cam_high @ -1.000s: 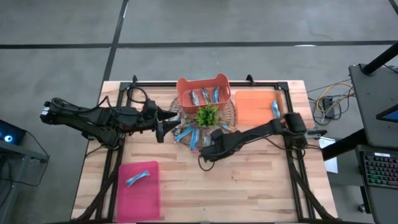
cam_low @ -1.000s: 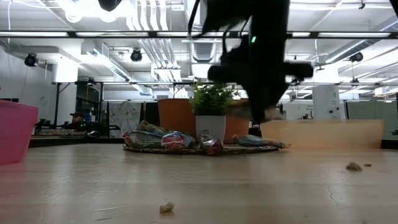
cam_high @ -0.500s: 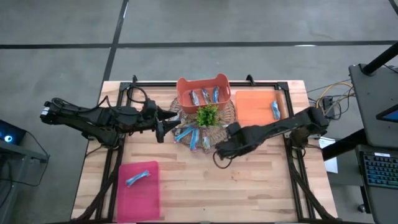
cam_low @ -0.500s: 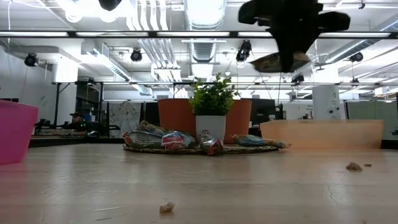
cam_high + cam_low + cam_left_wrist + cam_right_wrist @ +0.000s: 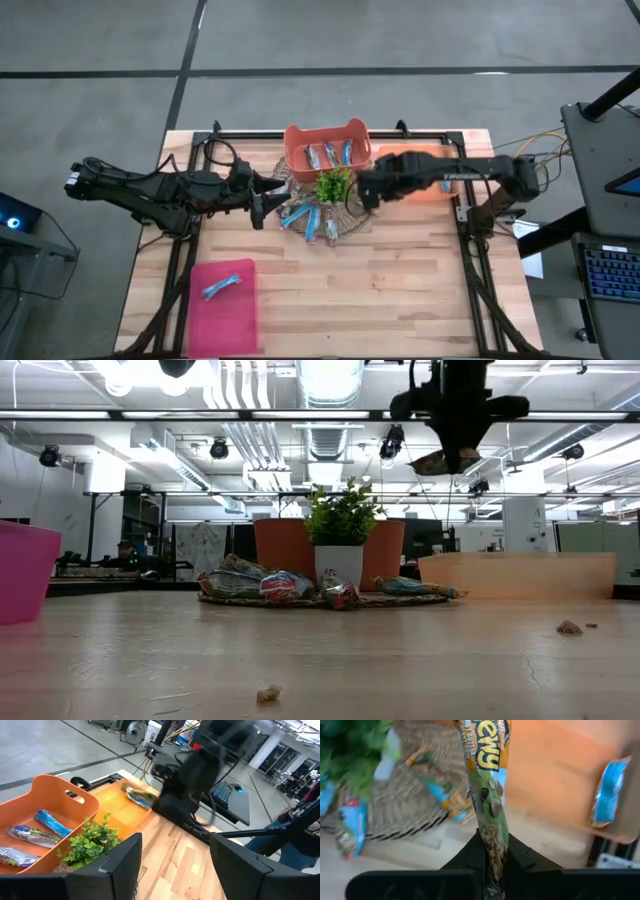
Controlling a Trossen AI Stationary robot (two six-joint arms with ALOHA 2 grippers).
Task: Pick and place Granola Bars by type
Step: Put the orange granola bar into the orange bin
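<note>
— Big open workshop, strip lights overhead, and a pale wooden table (image 5: 400, 290) in the middle. What's on it?

— A woven mat (image 5: 362, 180) at the back with a small potted plant (image 5: 334, 186) and a scatter of granola bars (image 5: 312, 220) around it. Behind that is an orange basket (image 5: 300, 140) with three bars inside, and beside it a flat orange tray (image 5: 400, 168). A pink bin (image 5: 222, 318) sits at the near left corner with one blue bar (image 5: 221, 286) in it.

— And the right gripper (image 5: 492, 851)?

— Up in the air, over the edge of the mat next to the orange tray. Its fingers are pinched tight on a brownish-tan bar (image 5: 487, 795), which sticks straight out past the fingertips. From table height that bar (image 5: 445, 461) hangs well above everything.

— Anything in the tray?

— One blue bar (image 5: 607, 792) near its right edge, well apart from the held one.

— The left gripper (image 5: 259, 205)?

— Waiting at the mat's left side, jaws spread apart, nothing between them.
</note>
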